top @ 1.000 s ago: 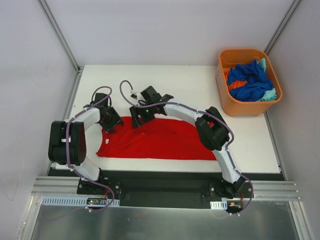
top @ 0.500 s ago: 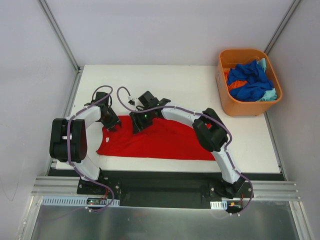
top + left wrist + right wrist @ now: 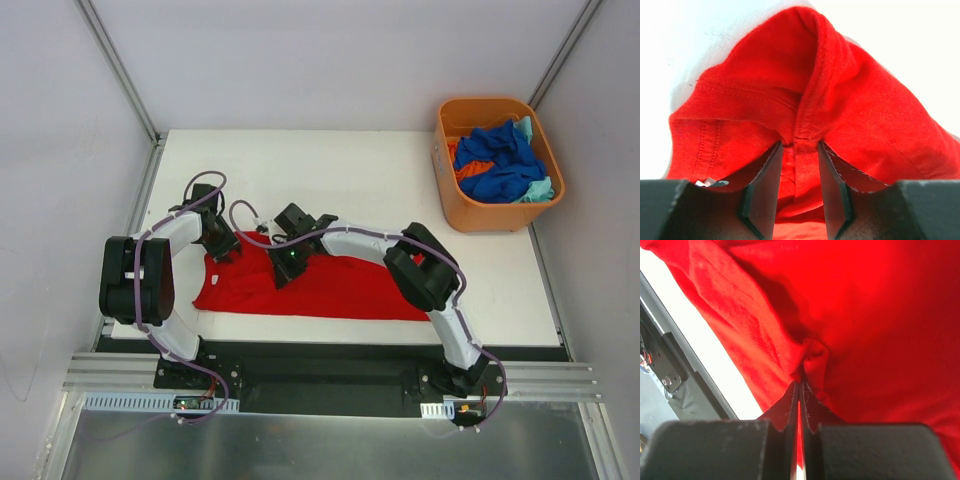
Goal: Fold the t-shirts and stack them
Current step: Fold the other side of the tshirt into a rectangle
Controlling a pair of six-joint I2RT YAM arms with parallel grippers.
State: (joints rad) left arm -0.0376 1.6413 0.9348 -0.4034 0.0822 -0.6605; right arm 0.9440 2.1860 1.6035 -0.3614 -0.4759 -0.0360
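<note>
Red t-shirt (image 3: 340, 288) overhead, wrists show left fingers (image 3: 762, 186) part open, right fingers (image 3: 785, 412) pinching folds

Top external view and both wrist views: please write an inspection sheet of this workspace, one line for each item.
Surface: white table.
Job's things: red t-shirt spread near the arms; other shirts, blue, orange and teal, heaped in orange tub.
Clutter: nothing seen.
Grippers: left gripper part open around a shirt fold; right gripper shut on a cloth bunch.
Cables: purple cables loop along both arms.
Surroundings: pale walls, metal frame posts.
</note>
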